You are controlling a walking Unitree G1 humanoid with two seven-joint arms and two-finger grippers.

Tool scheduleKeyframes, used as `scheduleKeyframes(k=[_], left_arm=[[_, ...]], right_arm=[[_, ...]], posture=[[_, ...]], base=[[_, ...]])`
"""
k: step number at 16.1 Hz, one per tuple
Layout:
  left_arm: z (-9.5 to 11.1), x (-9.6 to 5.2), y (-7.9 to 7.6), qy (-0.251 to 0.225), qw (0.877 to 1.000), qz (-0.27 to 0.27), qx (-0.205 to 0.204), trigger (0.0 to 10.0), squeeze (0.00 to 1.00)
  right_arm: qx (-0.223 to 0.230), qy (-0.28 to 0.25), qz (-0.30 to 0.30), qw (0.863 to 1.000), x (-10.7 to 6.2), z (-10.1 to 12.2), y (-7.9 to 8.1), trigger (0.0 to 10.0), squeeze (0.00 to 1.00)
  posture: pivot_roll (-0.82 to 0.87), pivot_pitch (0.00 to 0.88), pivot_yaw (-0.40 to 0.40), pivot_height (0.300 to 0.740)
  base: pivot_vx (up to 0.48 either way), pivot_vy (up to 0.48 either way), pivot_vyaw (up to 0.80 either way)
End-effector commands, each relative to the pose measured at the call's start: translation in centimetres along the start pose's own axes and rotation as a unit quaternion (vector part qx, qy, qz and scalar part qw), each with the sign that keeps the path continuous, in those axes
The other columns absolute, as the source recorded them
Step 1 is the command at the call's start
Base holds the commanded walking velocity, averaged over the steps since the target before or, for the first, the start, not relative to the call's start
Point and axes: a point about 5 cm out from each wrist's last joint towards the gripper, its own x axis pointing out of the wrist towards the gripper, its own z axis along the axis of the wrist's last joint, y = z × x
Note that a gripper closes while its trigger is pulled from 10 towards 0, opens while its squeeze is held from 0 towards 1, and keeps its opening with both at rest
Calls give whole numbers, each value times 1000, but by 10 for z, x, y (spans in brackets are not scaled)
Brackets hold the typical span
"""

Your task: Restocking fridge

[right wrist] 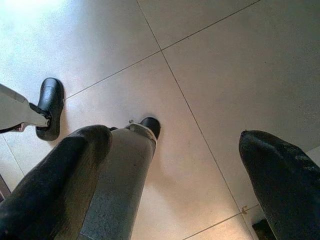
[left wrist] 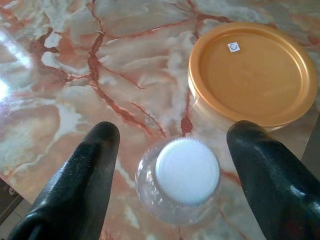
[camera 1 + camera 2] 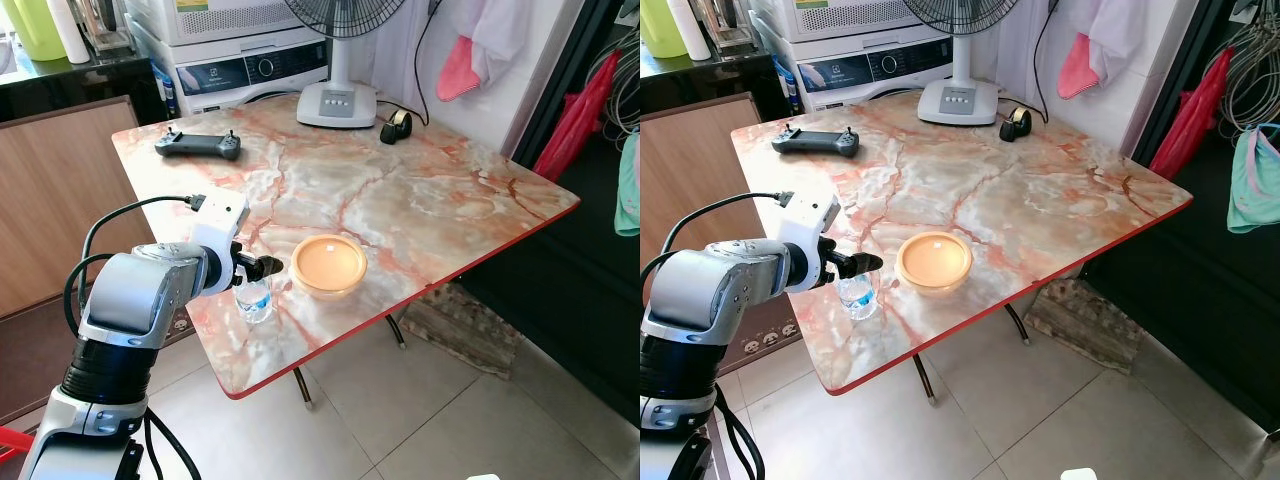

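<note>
The left gripper [image 2: 172, 150], two long matte black fingers with a pebbled surface, hovers over a small clear plastic water bottle [image 3: 254, 300] with a ribbed white screw cap [image 2: 187, 170]. Its jaws stand apart, one on each side of the bottle, and from the wrist view they seem not to touch it, though that is hard to judge. The bottle stands upright near the front edge of a glossy square table [image 3: 440, 200] of pink-veined marble pattern with a red rim. At 2 o'clock from the bottle, just beside it, sits a round, shallow tub with a smooth orange plastic lid [image 3: 328, 264].

Toward the table's far side, at 11 o'clock, lies a flat dark grey handheld controller [image 3: 198, 146]. At 1 o'clock stands the white base of a pedestal fan [image 3: 336, 102], with a black tape dispenser [image 3: 396, 126] beside it.

The right gripper [image 1: 175, 170] hangs over pale floor tiles [image 1: 210, 65], fingers spread wide.
</note>
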Motion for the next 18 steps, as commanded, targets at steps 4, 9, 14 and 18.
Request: scheduleKeyframes(k=[4, 9, 14, 18], left_arm=[[-4, 1, -1, 9, 1000, -1, 2, 0, 0], [-7, 2, 0, 14, 1000, 2, -1, 0, 0], [-11, 4, -1, 19, 1000, 2, -2, 0, 0], [-10, 3, 3, 10, 1000, 16, 5, 0, 0]], right_arm=[[3, 6, 0, 1000, 0, -3, 0, 10000, 0], [4, 6, -1, 1000, -1, -3, -1, 10000, 0], [4, 7, 0, 1000, -1, -3, -1, 10000, 0], [4, 8, 1, 1000, -1, -3, 0, 10000, 0]], posture=[[182, 0, -23, 740], [184, 0, -24, 740], [183, 0, -24, 740], [183, 0, -26, 740]], base=[[0, 0, 0], [0, 0, 0], [0, 0, 0], [0, 0, 0]])
